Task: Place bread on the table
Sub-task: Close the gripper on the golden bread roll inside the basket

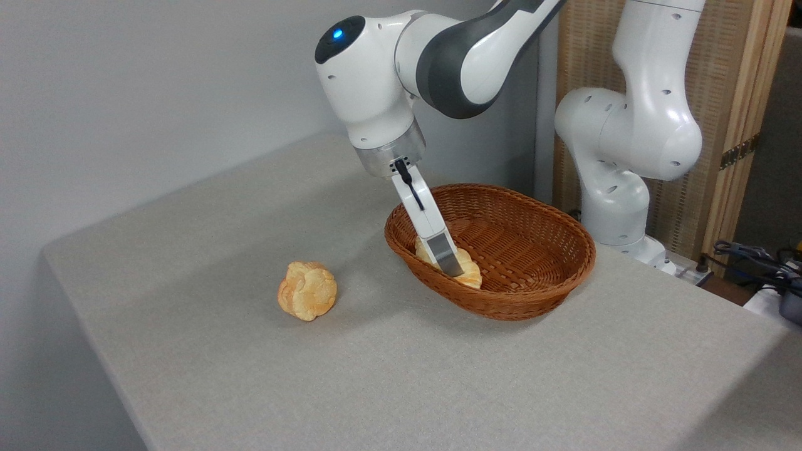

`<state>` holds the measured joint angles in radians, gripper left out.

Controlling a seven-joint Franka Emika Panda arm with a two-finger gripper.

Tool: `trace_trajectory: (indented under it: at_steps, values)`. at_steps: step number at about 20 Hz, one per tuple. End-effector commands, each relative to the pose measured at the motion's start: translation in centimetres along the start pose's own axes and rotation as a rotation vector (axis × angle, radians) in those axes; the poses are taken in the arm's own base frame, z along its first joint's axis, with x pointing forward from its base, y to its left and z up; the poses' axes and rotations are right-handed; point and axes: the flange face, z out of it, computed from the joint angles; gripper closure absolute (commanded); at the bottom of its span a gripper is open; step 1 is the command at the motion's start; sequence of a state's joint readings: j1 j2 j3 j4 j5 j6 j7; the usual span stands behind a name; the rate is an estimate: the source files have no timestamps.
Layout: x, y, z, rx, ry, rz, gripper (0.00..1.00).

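Centre-right of frame, the gripper [452,266] reaches down into the wicker basket [551,275], straddling the braided loaf [471,274] across its long axis; whether its fingers have closed is unclear.

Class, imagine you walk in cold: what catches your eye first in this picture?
The white robot arm reaching down so its gripper sits at the bread inside the brown wicker basket, right of centre. A round golden bun lies alone on the grey table, left of it.

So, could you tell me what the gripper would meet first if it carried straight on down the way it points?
Most likely the pale braided bread loaf in the brown wicker basket; the gripper already looks level with it, though contact is unclear.
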<state>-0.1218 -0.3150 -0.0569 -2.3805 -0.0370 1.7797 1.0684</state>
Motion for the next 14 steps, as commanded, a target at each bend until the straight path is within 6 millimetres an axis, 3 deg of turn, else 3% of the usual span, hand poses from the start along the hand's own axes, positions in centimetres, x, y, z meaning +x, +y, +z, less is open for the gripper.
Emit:
trace_trajectory:
  at_steps: [1, 14]
  values:
    - [0.40, -0.15, 1.17, -0.001, 0.004, 0.023, 0.88]
    - [-0.22, 0.63, 0.83, -0.042, -0.015, 0.029, 0.94]
